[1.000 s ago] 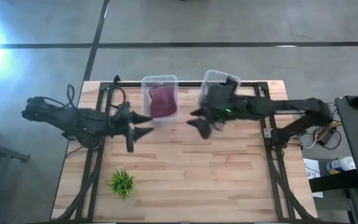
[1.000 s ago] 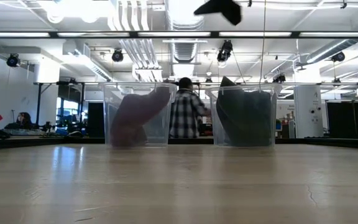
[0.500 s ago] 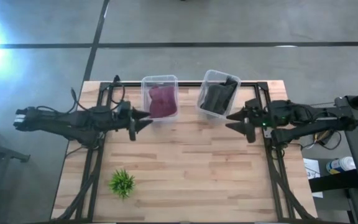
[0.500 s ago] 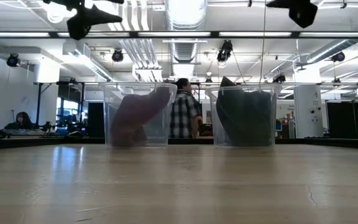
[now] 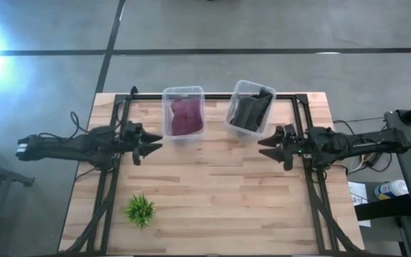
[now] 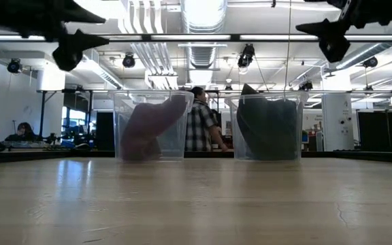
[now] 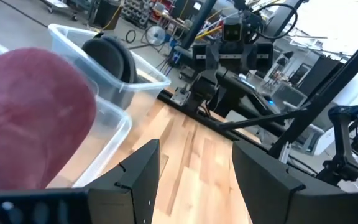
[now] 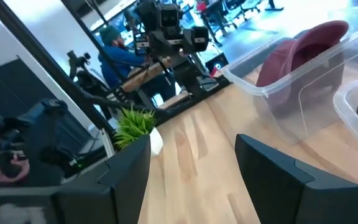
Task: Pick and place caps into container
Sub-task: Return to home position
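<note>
The maroon-purple cap (image 5: 185,116) lies inside the left clear container (image 5: 183,92) at the table's far edge. The dark grey-olive caps (image 5: 251,111) fill the right clear container (image 5: 242,87); how many are in it I cannot tell. In the low view both containers (image 6: 150,126) (image 6: 266,127) stand side by side with the caps inside. My left gripper (image 5: 153,143) hangs open above the table, left of the maroon cap's container. My right gripper (image 5: 267,148) is open too, above the table just on the near side of the dark caps' container. Neither holds anything.
A small green plant (image 5: 140,209) stands near the table's near-left corner and shows in the right wrist view (image 8: 133,122). Black frame rails run along both sides of the wooden table (image 5: 212,193). People stand in the room behind (image 6: 201,128).
My right gripper has drawn back from beside the dark caps' container toward the table's right edge, and has come down a little in the low view. My left gripper has pulled back toward the left edge. Both stay open and hold nothing. The caps lie still in their containers.
</note>
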Controlling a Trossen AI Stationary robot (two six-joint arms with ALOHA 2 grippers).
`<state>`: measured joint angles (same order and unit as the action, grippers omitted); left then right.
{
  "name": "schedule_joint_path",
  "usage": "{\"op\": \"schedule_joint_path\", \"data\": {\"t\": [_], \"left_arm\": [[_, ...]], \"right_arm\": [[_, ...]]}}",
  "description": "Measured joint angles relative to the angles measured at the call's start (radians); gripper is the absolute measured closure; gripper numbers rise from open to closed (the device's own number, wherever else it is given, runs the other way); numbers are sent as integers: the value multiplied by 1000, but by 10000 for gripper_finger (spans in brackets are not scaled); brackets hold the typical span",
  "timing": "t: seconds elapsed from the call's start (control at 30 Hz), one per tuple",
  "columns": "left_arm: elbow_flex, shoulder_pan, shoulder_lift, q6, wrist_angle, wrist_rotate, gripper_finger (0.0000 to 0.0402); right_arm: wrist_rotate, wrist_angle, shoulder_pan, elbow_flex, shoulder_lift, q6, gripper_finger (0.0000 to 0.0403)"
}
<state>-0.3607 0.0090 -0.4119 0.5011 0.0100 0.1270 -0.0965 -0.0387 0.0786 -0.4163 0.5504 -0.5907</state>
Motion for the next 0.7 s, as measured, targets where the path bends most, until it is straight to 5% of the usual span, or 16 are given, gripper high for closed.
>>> {"op": "schedule_joint_path", "data": {"t": [0.47,0.7], "left_arm": [[180,0,309,5,-102,-3,207],[216,0,374,-3,-171,4,207]], "right_arm": [[-9,-535,0,245,2,44,172],[-12,-631,0,263,3,148,172]]}}
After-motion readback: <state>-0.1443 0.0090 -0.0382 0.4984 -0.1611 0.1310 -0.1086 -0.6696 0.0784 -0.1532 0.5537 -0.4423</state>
